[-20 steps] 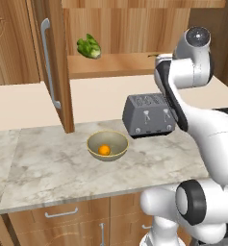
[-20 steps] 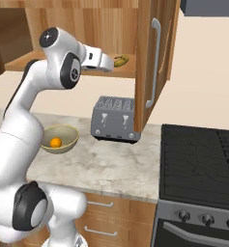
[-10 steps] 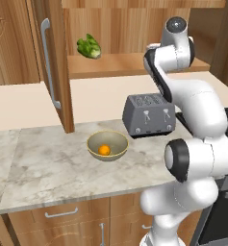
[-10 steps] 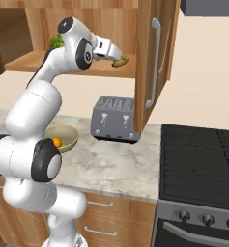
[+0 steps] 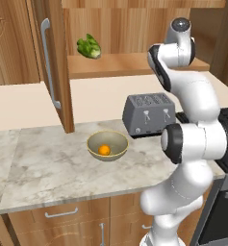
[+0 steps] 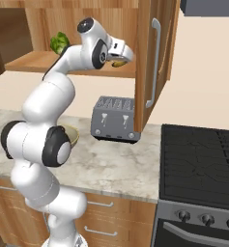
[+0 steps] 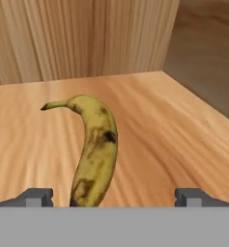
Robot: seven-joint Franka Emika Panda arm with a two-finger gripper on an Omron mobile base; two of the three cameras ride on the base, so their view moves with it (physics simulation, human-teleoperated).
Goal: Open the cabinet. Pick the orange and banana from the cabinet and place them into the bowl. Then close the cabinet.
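Observation:
The cabinet [image 5: 57, 29] stands open, both doors swung out. On its shelf lies the banana [image 7: 94, 149], yellow with brown spots; in the right base view the banana [image 6: 118, 63] peeks out under my hand. My gripper [image 7: 114, 198] is open inside the cabinet, just above the shelf. The banana's near end lies between the fingertips [image 7: 36, 197], closer to the left one, and nothing is held. Down on the counter, the olive bowl [image 5: 94, 141] holds the orange [image 5: 104, 150].
A leafy green vegetable [image 5: 89, 47] sits at the shelf's left end. The grey toaster [image 5: 149, 114] stands on the counter right of the bowl, below my arm. The right cabinet door [image 6: 154, 62] hangs open beside my hand. A black stove [image 6: 203, 159] is at the right.
My arm has risen and reached forward into the cabinet, bringing the hand over the banana. The jaws have stayed open. The orange rests unmoved in the bowl.

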